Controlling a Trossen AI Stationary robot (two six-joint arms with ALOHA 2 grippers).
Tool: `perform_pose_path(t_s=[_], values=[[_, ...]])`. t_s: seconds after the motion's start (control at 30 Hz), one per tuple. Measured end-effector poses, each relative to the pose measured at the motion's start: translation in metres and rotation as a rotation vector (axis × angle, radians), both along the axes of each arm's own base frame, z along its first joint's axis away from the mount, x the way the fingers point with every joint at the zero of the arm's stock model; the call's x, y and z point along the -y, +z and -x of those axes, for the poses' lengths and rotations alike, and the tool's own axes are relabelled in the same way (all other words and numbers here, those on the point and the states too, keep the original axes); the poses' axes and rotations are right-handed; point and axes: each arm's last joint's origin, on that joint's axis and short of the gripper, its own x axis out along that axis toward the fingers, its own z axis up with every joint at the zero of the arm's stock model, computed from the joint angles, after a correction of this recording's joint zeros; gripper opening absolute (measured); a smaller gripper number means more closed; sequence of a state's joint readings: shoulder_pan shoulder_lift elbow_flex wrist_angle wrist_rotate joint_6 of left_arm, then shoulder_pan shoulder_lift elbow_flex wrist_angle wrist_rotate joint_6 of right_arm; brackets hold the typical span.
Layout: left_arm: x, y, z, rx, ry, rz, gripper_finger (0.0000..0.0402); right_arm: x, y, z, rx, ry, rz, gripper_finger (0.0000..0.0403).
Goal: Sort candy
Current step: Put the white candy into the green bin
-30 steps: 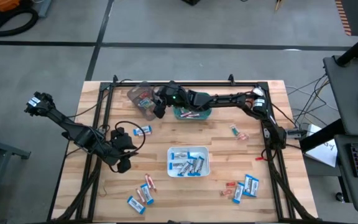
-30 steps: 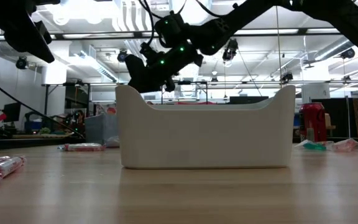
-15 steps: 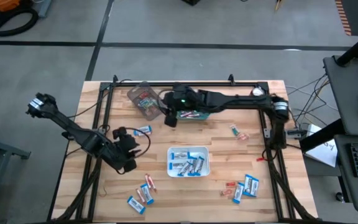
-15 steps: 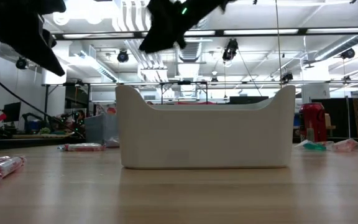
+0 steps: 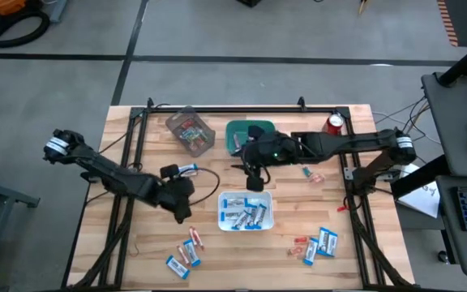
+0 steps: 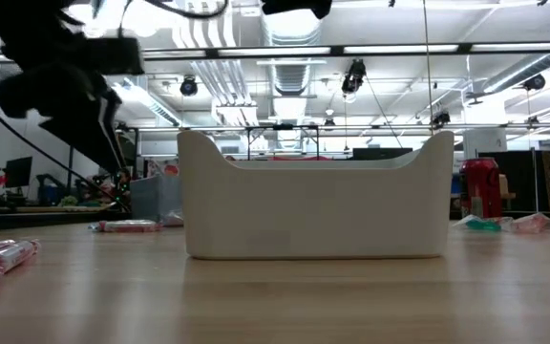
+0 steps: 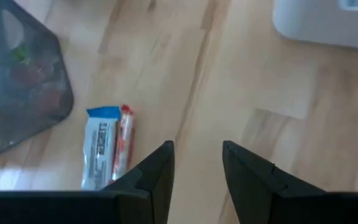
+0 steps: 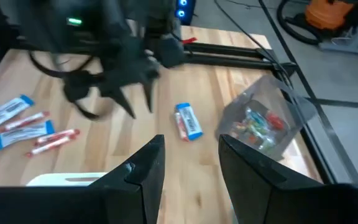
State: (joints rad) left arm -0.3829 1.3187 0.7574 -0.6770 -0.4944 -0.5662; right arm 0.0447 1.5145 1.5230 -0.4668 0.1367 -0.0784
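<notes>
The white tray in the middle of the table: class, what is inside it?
In the high view the white tray holds several blue-and-white packets lying jumbled together. Whether anything lies beneath them cannot be seen. In the low view its wall hides the contents entirely.

My right gripper (image 8: 188,163): fingers parted, nothing between them.
Ahead: I see a blue-and-white packet (image 8: 189,119) touching a pinkish stick (image 8: 181,126).
Clear bin (image 8: 267,119): tilted, colourful sweets inside.
Other arm's gripper (image 8: 129,93): above the wood.
Near side: more packets and sticks (image 8: 23,127).
</notes>
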Motion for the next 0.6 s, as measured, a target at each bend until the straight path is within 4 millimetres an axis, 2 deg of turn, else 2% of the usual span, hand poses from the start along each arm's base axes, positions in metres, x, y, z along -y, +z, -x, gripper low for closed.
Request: perform_pose_path(t_s=[0.13,0.33,0.6], values=[[-0.018,-0.003,-0.005,-0.074,-0.065,0.004,0.0111,-0.009,-0.002,0.001,-0.008,-0.017,0.025,0.0145],[-0.046,-0.014,-0.002,-0.114,-0.08,0.023,0.0105,-0.02,-0.007,0.003,-0.042,0.001,0.022,0.0146],[-0.061,-0.037,0.006,-0.137,-0.086,-0.003,0.0115,-0.028,-0.012,0.005,-0.062,-0.021,0.028,0.0146]])
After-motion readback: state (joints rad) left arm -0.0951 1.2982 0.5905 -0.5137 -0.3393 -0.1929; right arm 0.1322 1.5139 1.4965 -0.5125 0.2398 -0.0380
